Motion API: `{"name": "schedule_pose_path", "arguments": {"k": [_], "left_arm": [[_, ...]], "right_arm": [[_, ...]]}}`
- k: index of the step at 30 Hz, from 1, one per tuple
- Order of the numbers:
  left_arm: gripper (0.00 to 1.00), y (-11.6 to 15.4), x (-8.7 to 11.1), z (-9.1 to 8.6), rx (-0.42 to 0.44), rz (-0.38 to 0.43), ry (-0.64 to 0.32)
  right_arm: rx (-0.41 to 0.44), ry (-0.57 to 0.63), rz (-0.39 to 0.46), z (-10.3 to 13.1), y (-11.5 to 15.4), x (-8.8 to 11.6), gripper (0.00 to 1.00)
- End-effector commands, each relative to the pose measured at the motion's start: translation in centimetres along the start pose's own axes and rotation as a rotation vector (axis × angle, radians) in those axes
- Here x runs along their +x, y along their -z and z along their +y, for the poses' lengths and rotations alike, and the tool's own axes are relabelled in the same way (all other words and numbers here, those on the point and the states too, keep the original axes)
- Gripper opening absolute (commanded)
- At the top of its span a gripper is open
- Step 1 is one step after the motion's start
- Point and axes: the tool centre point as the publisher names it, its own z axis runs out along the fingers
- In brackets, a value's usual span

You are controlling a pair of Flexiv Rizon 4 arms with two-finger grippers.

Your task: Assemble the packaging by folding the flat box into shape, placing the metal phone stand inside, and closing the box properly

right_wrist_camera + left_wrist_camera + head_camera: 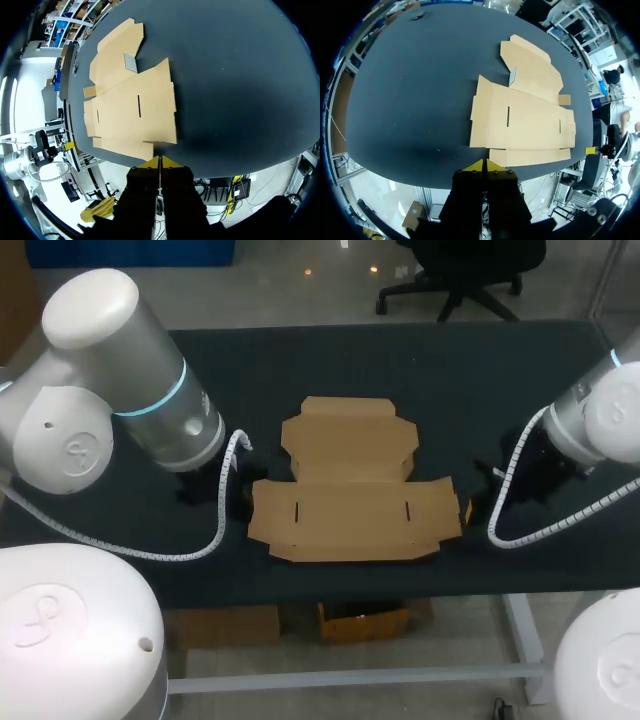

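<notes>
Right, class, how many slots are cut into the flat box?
2, both in the box's wide middle panel: one slot near its left end, another slot near its right. None seems hidden.

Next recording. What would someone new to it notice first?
The flat box, pale brown, lies unfolded in the middle of the dark table. The left tool and the right tool sit close by its two ends, each with its yellow tips shut together and holding nothing. A small grey piece shows at the edge of its far flap.
</notes>
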Motion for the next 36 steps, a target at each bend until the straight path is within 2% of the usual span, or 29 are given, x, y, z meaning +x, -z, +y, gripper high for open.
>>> {"name": "schedule_pose_path", "arguments": {"k": [1,17,29,36], "left_arm": [[0.00,0.1,-0.1,0.1,0.003,0.000,-0.001],[0.00,0.1,-0.1,0.1,0.003,0.000,-0.001],[0.00,-0.6,0.1,1.0,0.010,0.007,-0.017],[0.00,-1.1,-0.5,1.3,0.010,0.035,-0.008]], "right_arm": [[-0.002,0.001,0.005,-0.2,0.2,-0.1,0.00],[0.006,-0.002,0.004,0.0,-0.1,0.1,0.00],[-0.019,0.001,-0.008,-0.1,-0.7,0.0,0.00],[-0.032,0.000,-0.012,-0.3,-1.4,-0.1,0.00]]}}
